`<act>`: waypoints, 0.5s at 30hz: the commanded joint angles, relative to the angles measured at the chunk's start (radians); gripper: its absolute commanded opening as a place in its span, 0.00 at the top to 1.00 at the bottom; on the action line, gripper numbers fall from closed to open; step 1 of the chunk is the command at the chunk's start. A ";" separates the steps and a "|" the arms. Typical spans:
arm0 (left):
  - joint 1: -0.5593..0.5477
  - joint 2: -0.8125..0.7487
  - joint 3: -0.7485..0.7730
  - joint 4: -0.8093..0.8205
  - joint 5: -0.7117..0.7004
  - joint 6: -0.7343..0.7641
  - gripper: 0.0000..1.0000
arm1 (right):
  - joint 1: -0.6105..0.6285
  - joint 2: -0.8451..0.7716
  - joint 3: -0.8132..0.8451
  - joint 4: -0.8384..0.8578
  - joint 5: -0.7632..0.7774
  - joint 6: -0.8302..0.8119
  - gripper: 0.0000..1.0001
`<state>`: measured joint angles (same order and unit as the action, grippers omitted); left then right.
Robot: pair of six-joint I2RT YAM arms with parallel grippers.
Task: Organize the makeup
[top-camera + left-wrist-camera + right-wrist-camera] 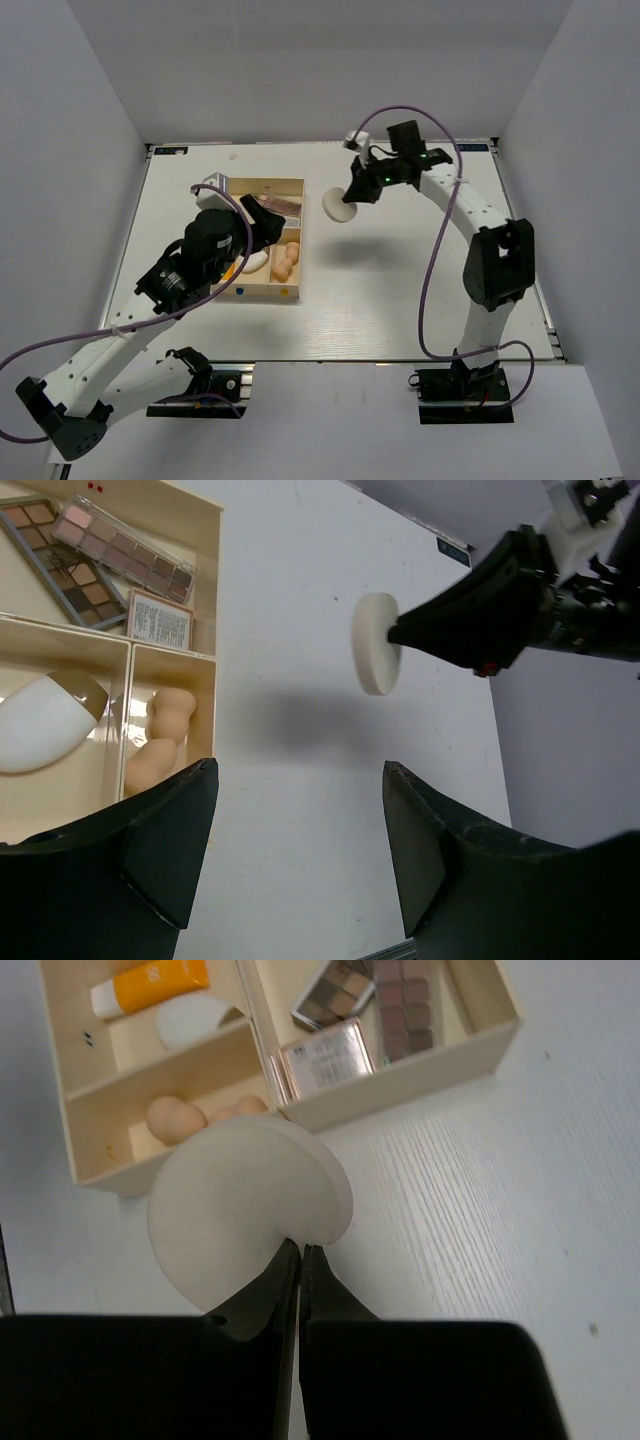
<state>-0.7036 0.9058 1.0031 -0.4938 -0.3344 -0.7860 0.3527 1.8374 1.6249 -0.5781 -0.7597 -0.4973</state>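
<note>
My right gripper (301, 1247) is shut on the edge of the round cream puff (250, 1200), holding it in the air just right of the wooden box (300, 238). The puff (340, 205) hangs on edge above the table. In the box lie two brown eyeshadow palettes (125, 548), a square compact (160, 620), tan egg-shaped sponges (160, 735), a white oval piece (40, 720) and an orange tube (150, 982). My left gripper (300, 765) hovers open over the box's right side with nothing between its fingers.
The pale wooden box (400, 1078) is divided into compartments. White table (400, 290) stretches to the right of it. Grey walls close in the back and both sides. A purple cable (432, 270) loops off the right arm.
</note>
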 commanded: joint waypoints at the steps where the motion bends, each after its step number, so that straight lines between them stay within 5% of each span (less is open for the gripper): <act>1: -0.004 -0.050 -0.001 -0.028 -0.035 -0.012 0.23 | 0.099 0.074 0.102 0.055 -0.049 0.110 1.00; 15: -0.004 -0.105 -0.001 -0.126 -0.084 -0.044 0.24 | 0.336 0.232 0.155 0.242 -0.089 0.148 1.00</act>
<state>-0.7036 0.8108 1.0031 -0.5861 -0.3950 -0.8207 0.6697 2.0563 1.7515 -0.4175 -0.8104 -0.3630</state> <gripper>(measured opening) 0.764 0.022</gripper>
